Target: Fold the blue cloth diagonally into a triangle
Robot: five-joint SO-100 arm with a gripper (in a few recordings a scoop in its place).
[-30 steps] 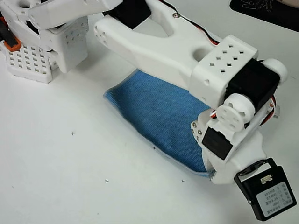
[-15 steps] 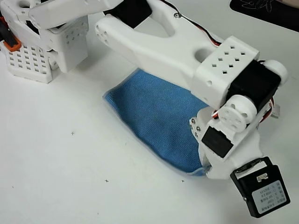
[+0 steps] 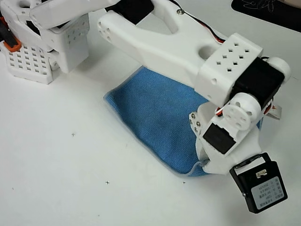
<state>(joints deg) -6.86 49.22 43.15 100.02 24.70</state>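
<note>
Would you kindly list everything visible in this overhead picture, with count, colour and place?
cloth: one, blue with a pale edge, centre of the table, partly under the arm, its lower right corner lifted and curled.
tag: one, white with a red mark, at the right, beside the arm's wrist.
dark mat: one, black, top right corner.
table: one, white, with small dark marks.
base: one, white perforated block with an orange part, top left.
arm: one, white with black motors, reaching from top left to lower right.
camera: one, black, on the wrist, lower right.
gripper: fingers hidden under the wrist.
</note>
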